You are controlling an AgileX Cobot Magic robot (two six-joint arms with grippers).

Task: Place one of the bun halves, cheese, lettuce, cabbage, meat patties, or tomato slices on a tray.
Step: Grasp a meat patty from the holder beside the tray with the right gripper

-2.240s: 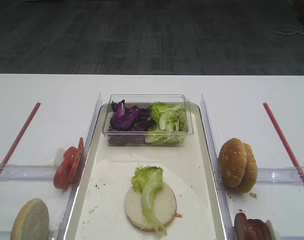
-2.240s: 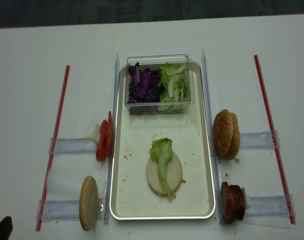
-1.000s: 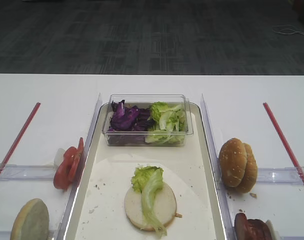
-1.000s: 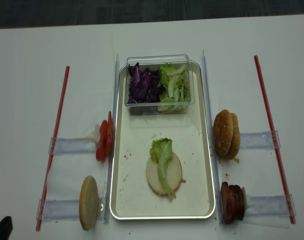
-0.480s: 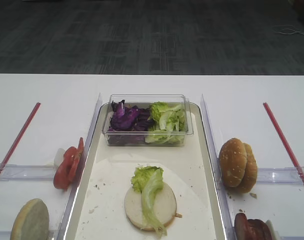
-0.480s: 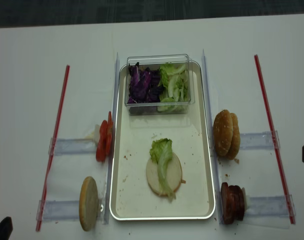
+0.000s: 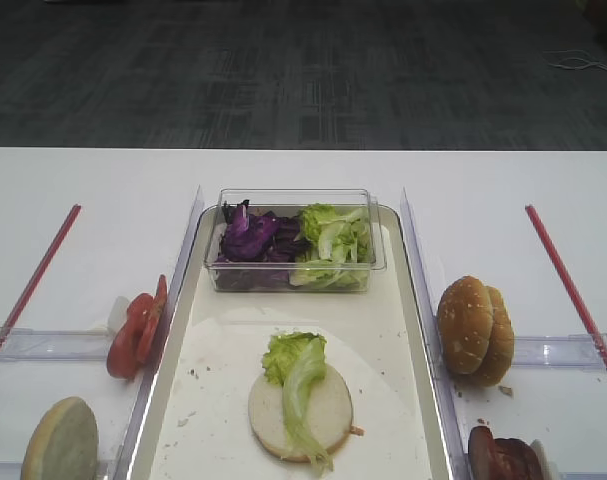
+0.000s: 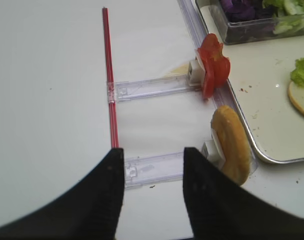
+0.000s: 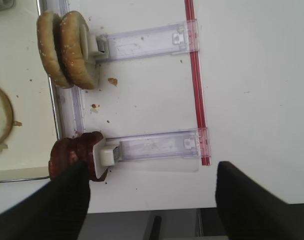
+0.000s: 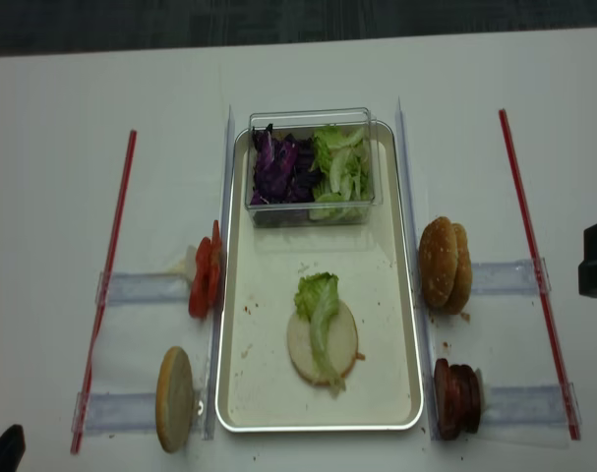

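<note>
A: What's at the far left of the table (image 10: 62,147)?

B: A red strip (image 10: 104,285), then two clear holders. The farther one carries tomato slices (image 10: 206,281) on edge; the nearer one a pale bun half (image 10: 175,398), also on edge. The left pincer (image 8: 153,192) hangs over the near holder, its two dark fingers (image 8: 104,200) apart with nothing between them

A: And the middle?

B: The tray (image 10: 396,295). A clear box (image 10: 310,116) sits at its far end, purple cabbage (image 10: 278,167) in the left half and lettuce (image 10: 342,169) in the right. Nearer, a flat bun disc (image 10: 345,346) lies on the liner with a lettuce leaf (image 10: 320,300) draped over it

A: Right of the tray?

B: Two sesame bun halves (image 10: 444,264) standing on edge in a holder, and nearer, the meat patties (image 10: 455,398), stacked on edge in another. Beyond them is a second red strip (image 10: 534,265)

A: The right pincer?

B: The right pincer (image 9: 149,200) is at the table's right edge, spread wide, holding nothing. Both fingers are well above the patties
</note>
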